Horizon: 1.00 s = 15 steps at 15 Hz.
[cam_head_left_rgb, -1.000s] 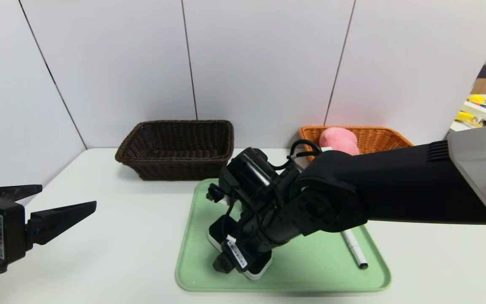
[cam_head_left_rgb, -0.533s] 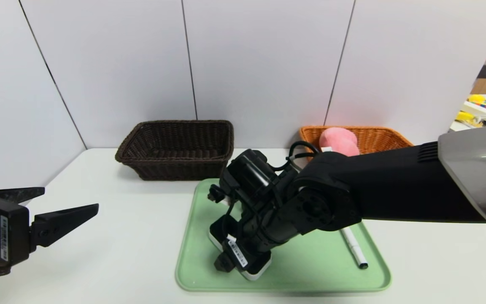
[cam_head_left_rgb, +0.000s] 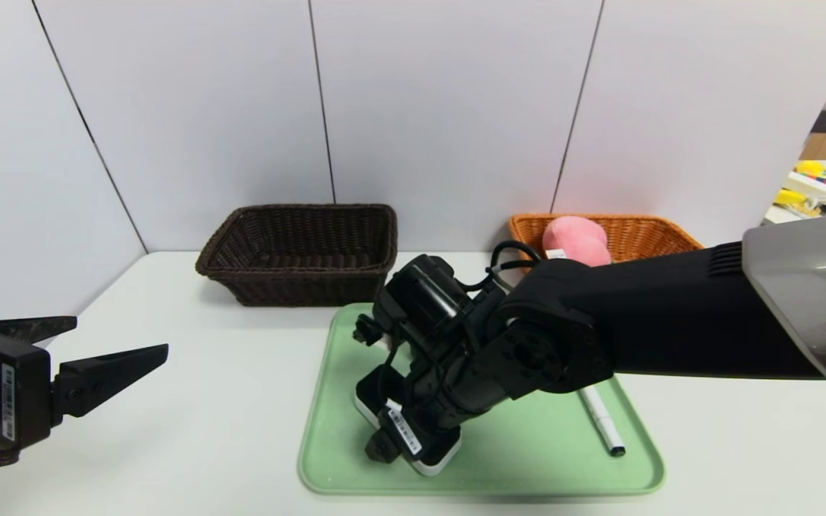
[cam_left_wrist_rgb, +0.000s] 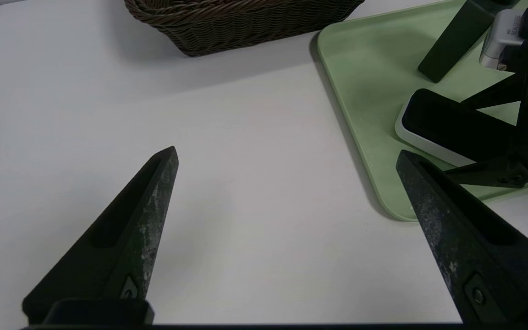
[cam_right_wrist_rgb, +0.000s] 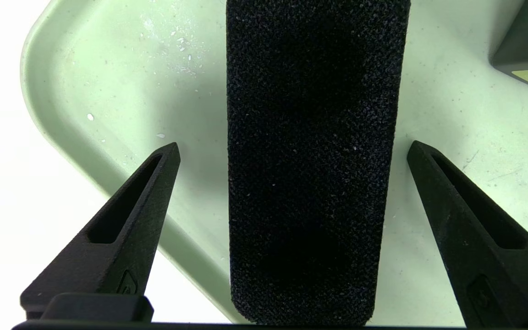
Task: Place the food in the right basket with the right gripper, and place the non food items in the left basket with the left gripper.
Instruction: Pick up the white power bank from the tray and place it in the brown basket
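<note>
The plush peach [cam_head_left_rgb: 576, 240] is already lying in the orange basket [cam_head_left_rgb: 653, 231], behind the tray [cam_head_left_rgb: 528, 466], so the food half of the task is judged done. The dark basket [cam_head_left_rgb: 298, 251], behind the tray's left corner, shows no item inside it, and no non-food item has been placed yet.

Three things are left on the tray: the eraser [cam_right_wrist_rgb: 312, 151] near its front left corner, the marker [cam_head_left_rgb: 603, 423] toward its right side, and a dark bottle [cam_left_wrist_rgb: 452, 43], seen only in part, toward its back.

The right gripper [cam_right_wrist_rgb: 291, 151] is held low over the eraser, its jaws spread wide on either side of it and not touching it, although this item is meant for the other arm. The left gripper [cam_left_wrist_rgb: 287, 158] is held over bare table [cam_left_wrist_rgb: 245, 160] to the left of the tray, jaws wide apart and holding nothing.

The eraser is an oblong block with rounded ends, a coarse black felt top and a smooth white base. The tray is pale green plastic, smooth, with a raised rim and rounded corners. Both baskets are woven wicker with flared sides.
</note>
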Each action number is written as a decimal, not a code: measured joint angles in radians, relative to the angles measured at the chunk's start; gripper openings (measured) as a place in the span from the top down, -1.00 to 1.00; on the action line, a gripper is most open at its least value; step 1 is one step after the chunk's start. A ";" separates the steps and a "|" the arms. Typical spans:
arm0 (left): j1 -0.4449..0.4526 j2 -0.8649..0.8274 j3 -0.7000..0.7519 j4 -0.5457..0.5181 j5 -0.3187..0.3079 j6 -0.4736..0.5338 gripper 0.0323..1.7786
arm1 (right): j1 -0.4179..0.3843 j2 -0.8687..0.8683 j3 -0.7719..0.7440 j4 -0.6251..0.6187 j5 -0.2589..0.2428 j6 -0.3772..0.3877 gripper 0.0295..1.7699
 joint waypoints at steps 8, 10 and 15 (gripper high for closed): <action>0.000 0.001 0.001 0.000 -0.001 -0.001 -0.90 | 0.000 0.006 0.001 0.006 -0.001 -0.001 -0.92; 0.000 0.001 0.003 0.000 -0.001 -0.001 -0.90 | 0.000 0.006 0.003 0.007 -0.002 -0.005 -0.81; 0.000 0.001 0.001 -0.002 -0.001 -0.002 -0.90 | 0.000 0.008 0.004 0.008 -0.001 -0.008 -0.11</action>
